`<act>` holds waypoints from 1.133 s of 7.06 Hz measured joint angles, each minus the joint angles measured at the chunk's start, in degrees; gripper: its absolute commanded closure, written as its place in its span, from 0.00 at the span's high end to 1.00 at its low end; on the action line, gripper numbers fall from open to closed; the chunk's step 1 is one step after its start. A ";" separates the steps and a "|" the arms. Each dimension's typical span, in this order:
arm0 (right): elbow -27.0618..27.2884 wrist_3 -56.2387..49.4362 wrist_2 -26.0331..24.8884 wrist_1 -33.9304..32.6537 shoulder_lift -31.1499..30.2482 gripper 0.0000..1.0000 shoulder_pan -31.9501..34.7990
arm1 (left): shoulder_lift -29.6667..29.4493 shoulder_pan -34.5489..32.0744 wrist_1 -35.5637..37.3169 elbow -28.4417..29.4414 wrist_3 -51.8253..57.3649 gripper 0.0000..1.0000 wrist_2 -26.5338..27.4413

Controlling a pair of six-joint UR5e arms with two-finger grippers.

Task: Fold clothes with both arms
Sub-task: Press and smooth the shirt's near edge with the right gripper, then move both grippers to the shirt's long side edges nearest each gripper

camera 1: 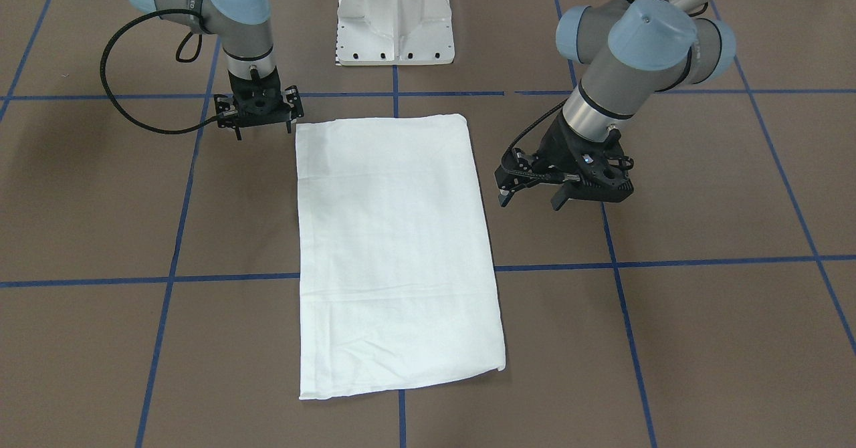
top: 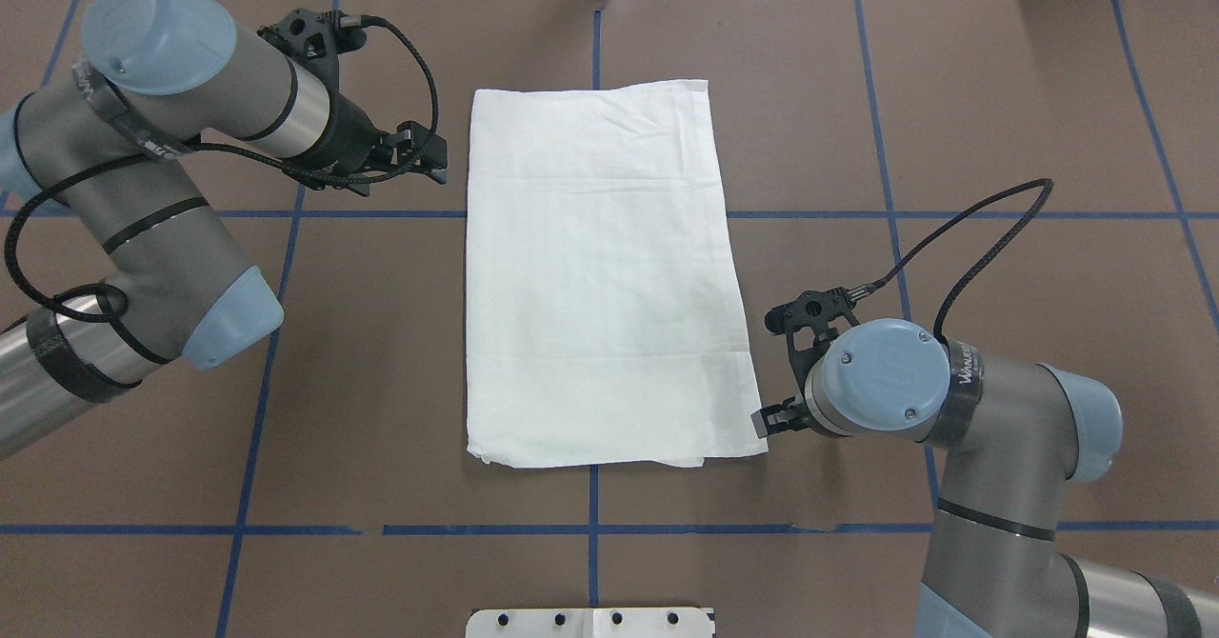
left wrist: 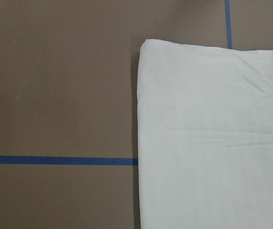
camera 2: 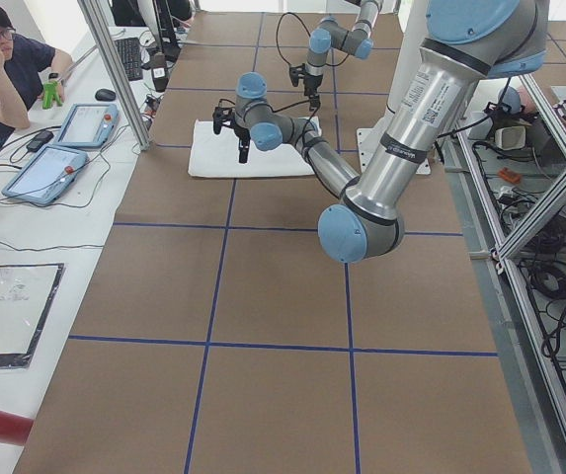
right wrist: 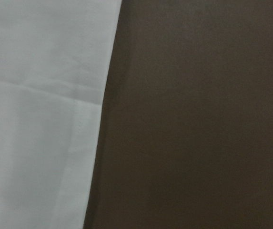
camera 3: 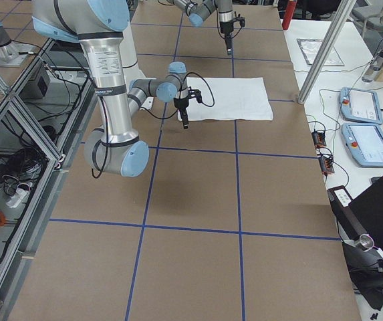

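Folded T-shirt lying flat, collar not showing.
Long axis running straight out from pedestal; left gripper and right gripper hovering beside diagonal corners, fingers spread, gripping nothing.

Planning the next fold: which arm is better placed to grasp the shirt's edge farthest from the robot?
Probably left. The left gripper sits open beside the far end of the folded white shirt; the right gripper is by its near corner.
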 measured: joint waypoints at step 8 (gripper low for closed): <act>1.59 4.23 9.80 0.88 6.97 1.00 8.25 | 2.55 18.24 0.54 -4.47 -27.37 0.99 5.47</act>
